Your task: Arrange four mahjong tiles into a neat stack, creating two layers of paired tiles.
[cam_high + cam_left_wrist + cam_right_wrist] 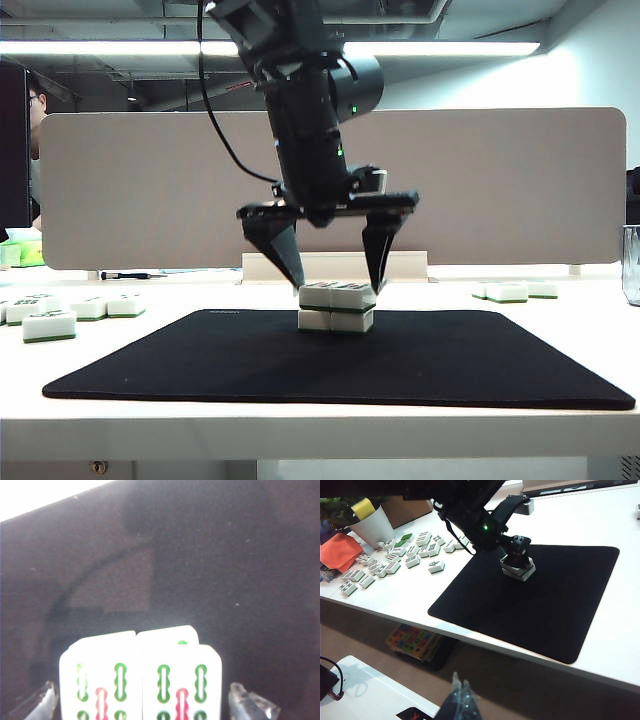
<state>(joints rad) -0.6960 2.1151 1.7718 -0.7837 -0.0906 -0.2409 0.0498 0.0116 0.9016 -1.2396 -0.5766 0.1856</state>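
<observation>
On the near part of the white table (300,425) lies a black mat (340,365). Toward the mat's far side stands the stack (336,307): four mahjong tiles (518,568), two side by side on the mat and two more side by side on top of them, white with thin green bands. From the side the upper pair sits slightly off line with the lower pair. In the left wrist view the two top faces lie side by side, touching, each showing green and red marks, and a corner of a lower tile shows beyond the upper one.

The left gripper (334,280) hangs straight above the stack, pointing down. Its jaws stand wide apart, one fingertip at each end of the upper pair; whether they touch the tiles cannot be told. In the left wrist view the fingertips (247,702) stand just beside the outer edges of the top pair. The gripper has hold of nothing.

The right gripper (461,695) is well away from the mat, out past the table's near edge, and only its tips show in its own wrist view. They lie close together with nothing between them.

To the left of the mat, loose tiles (50,325) lie scattered on the table, and a few more tiles (515,291) lie at the far right. Behind the table stands a pale divider panel (520,185).
</observation>
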